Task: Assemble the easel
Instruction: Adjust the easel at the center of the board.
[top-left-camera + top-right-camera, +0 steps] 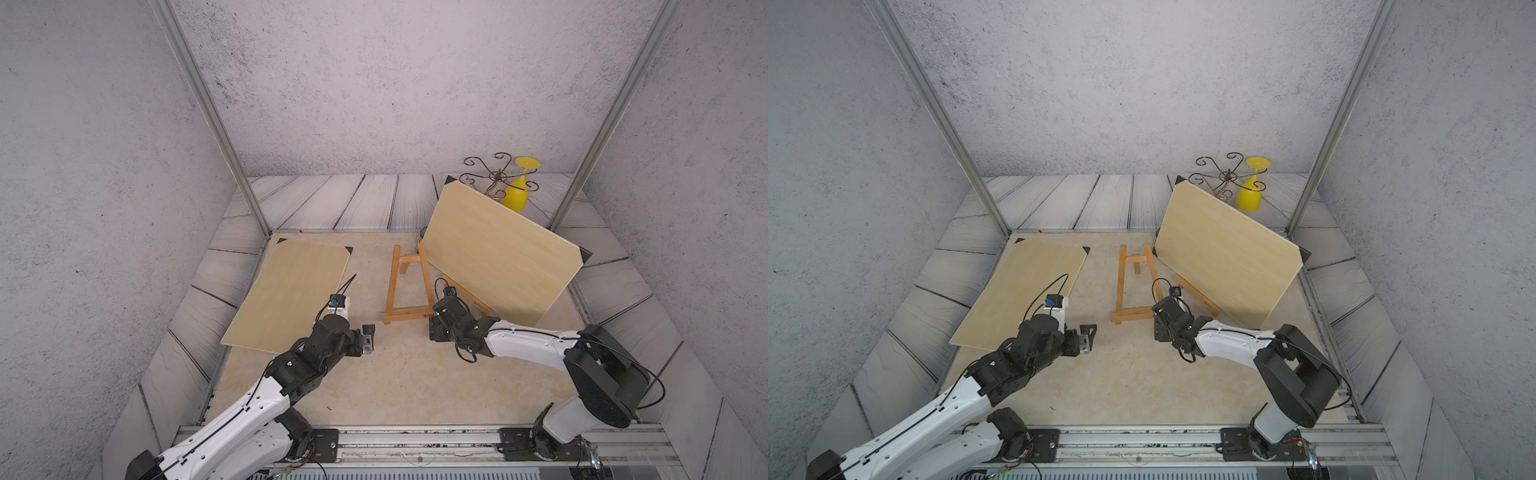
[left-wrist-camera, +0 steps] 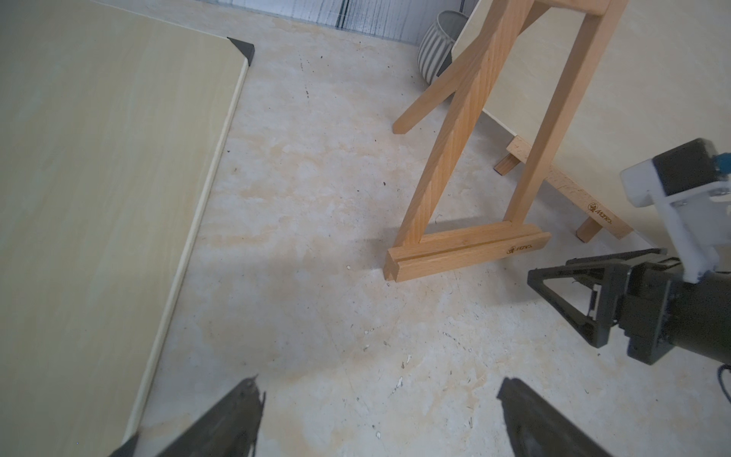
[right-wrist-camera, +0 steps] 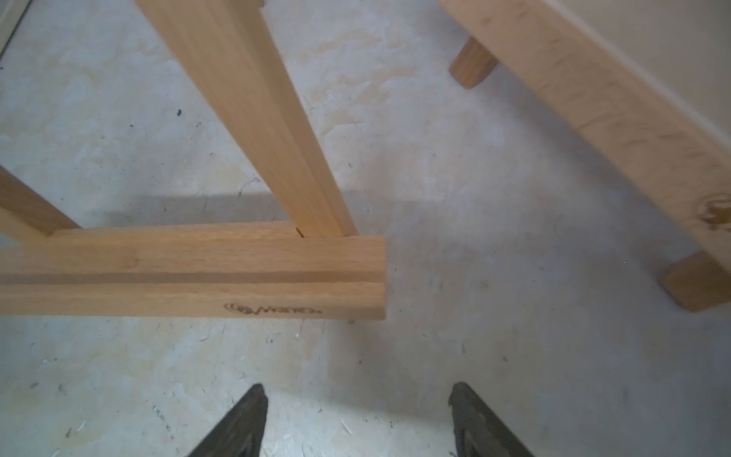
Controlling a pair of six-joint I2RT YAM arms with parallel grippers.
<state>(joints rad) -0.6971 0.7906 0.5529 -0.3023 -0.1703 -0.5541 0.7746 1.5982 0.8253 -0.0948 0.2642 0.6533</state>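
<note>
While the small wooden easel [image 1: 392, 284] is standing upright in the middle of the tabletop [image 1: 395, 386], with its rear leg [image 2: 435, 95] splayed out behind and its grooved ledge [image 3: 190, 273] sitting on the surface, the step in hand is probably steadying the frame before a panel goes on it. The right gripper [image 3: 358, 389] is hovering just in front of the ledge's right end, its jaws spread and holding nothing. A good approach is coming in square to the ledge and closing on that end or on the upright just above it. Shoving the frame backward could be folding the rear leg, so any contact is best kept light and downward. The left gripper [image 1: 369, 338] is hanging near the ledge's other end, jaws wide apart and empty, beside the near edge of the flat board [image 1: 291, 295] lying on the table. That board is offering only a thin edge, so it is looking awkward to lift. Just to the right, a second easel [image 1: 469, 297] is carrying a tilted board [image 1: 503, 253], and the right arm is needing to keep clear of it.
</note>
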